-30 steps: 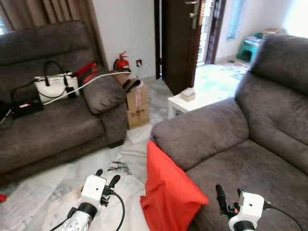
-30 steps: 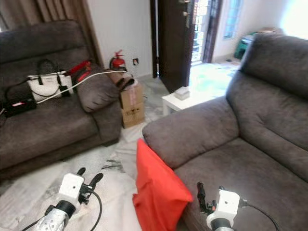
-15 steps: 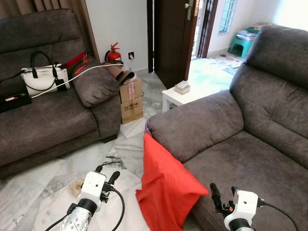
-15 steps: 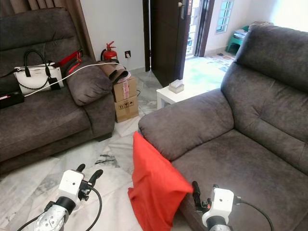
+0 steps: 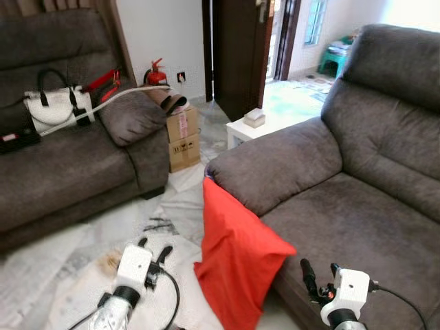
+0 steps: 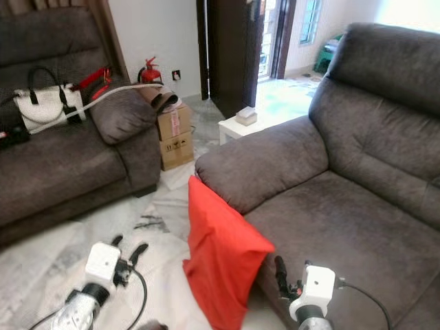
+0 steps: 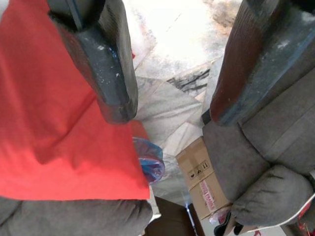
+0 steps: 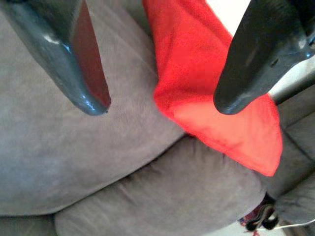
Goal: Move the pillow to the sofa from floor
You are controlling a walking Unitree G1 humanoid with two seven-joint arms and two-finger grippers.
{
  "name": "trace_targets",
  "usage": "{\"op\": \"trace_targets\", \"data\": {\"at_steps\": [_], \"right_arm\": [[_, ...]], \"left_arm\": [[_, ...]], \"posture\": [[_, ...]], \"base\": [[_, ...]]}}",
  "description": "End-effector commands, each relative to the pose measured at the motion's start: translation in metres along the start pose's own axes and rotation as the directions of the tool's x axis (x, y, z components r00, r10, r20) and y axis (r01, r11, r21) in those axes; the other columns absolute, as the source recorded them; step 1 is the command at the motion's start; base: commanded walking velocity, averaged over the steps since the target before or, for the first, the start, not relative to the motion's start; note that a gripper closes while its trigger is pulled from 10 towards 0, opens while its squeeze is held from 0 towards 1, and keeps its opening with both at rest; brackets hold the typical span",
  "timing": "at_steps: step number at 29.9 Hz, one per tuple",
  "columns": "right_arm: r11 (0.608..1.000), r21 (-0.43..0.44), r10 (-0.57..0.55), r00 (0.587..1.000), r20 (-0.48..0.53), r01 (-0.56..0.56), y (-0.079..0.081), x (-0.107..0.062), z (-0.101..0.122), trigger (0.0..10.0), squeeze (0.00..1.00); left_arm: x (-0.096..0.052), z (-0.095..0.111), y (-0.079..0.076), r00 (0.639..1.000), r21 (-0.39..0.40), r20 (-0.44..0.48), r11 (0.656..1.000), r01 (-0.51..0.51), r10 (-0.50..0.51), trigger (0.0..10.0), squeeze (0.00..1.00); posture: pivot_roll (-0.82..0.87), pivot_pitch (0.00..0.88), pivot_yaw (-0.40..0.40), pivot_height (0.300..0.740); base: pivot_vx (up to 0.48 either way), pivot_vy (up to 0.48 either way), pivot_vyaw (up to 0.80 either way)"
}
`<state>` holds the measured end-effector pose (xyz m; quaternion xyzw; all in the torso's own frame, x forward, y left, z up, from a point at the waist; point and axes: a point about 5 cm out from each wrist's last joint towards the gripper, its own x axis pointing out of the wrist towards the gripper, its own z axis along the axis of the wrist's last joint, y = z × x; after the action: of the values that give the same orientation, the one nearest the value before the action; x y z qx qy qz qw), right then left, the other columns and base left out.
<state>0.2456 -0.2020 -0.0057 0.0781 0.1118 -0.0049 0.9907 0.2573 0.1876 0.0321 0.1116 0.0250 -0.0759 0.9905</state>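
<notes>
A red pillow (image 5: 237, 254) stands on the marble floor, leaning against the front of the grey sofa (image 5: 344, 206) on my right, below its armrest. My left gripper (image 5: 154, 249) hovers open over the floor just left of the pillow, nothing between its fingers (image 7: 110, 73). The right gripper (image 5: 317, 275) is open too, low in front of the sofa seat, right of the pillow's corner. In the right wrist view the pillow (image 8: 206, 83) lies against the grey cushion beyond the open fingers (image 8: 81, 64).
A second grey sofa (image 5: 69, 165) at the left carries a white handbag (image 5: 51, 110) and a cable. A cardboard box (image 5: 182, 141), a fire extinguisher (image 5: 155, 73) and a small white table (image 5: 247, 127) stand near the open dark door (image 5: 237, 48). Pale marble floor (image 5: 89, 234) lies between the sofas.
The camera has shifted and steadied, so the pillow sits slightly more central. Both grippers keep the same open pose and the pillow has not moved.
</notes>
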Motion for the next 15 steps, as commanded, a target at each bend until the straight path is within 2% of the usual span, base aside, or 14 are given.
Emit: {"op": "trace_targets", "data": {"at_steps": [1, 10, 15], "right_arm": [[1.0, 0.0, 0.014, 1.0, -0.004, -0.014, 0.003, 0.0017, 0.0001, 10.0, 0.0], [1.0, 0.002, 0.025, 1.0, -0.003, -0.025, 0.0041, 0.0028, 0.0007, 10.0, 0.0], [1.0, -0.002, 0.029, 1.0, -0.003, -0.029, 0.004, 0.0028, 0.0009, 10.0, 0.0]], "left_arm": [[0.0029, 0.0028, 0.0006, 1.0, 0.0, 0.004, 1.0, -0.001, 0.001, 10.0, 0.0], [0.0031, 0.0033, 0.0008, 1.0, -0.005, 0.004, 1.0, -0.001, 0.001, 10.0, 0.0], [0.003, 0.0034, 0.0, 1.0, -0.013, 0.005, 1.0, 0.006, -0.006, 10.0, 0.0]], "posture": [[-0.06, 0.051, 0.044, 0.641], [-0.06, 0.053, 0.045, 0.641], [-0.06, 0.053, 0.046, 0.641]], "base": [[0.0, 0.0, 0.0], [0.0, 0.0, 0.0], [0.321, 0.0, 0.0]]}}
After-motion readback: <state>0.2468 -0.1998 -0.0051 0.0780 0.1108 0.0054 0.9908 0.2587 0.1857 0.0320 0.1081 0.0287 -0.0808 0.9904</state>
